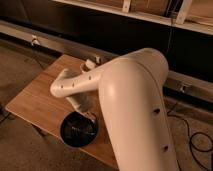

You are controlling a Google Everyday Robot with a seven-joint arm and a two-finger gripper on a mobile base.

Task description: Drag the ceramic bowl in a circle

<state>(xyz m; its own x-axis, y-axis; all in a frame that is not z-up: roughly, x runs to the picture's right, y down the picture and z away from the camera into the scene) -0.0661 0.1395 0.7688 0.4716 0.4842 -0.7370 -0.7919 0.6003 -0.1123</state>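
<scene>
The wooden counter (35, 102) lies bare to the left of the ceramic bowl (75, 131), which sits low on the board, close to the counter's near edge, upright, with its dark glossy inside open to the camera. Just right of the bowl's middle, at its far right rim, the gripper (91, 116) comes down from above and seems to meet the rim or the inner wall. The contact itself is hidden in shadow, so I cannot tell whether the closed gripper is clamped on the rim, nor whether it holds the bowl or only presses on it. Above and to the right of the bowl, the white arm (135, 100) bends over it and fills most of the view, covering the counter on that side. Farther right of the bowl, a dark cable (197, 142) trails across the floor. As I judge it, the dragging step is in hand: the bowl is somewhere along its loop, though how much of the circle is done cannot be read here. The next move calls for a steady sideways pull that curves the bowl away from the near edge, with contact kept even so that it slides flat and neither tips nor slips free.
</scene>
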